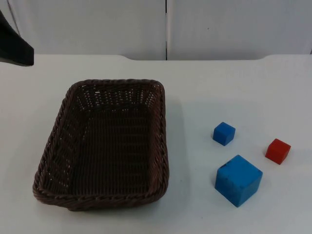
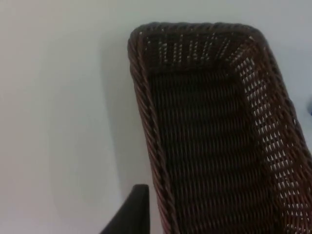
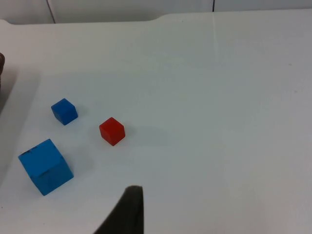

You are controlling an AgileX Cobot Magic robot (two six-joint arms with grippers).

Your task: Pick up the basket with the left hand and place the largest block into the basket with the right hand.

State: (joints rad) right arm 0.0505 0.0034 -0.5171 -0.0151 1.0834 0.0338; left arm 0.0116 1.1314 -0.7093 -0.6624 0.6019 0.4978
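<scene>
While blocks sit outside — basket (image 1: 63, 161) holds nothing

Lab bench: white table (image 1: 204, 87), grey partition (image 1: 97, 27)

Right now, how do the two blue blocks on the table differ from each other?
The large blue cube block is clearly bigger than the small blue cube block. The large one lies nearer the table's front edge; the small one lies farther back, closer to the brown woven basket. Both are blue cubes resting on the white table, untouched.
</scene>
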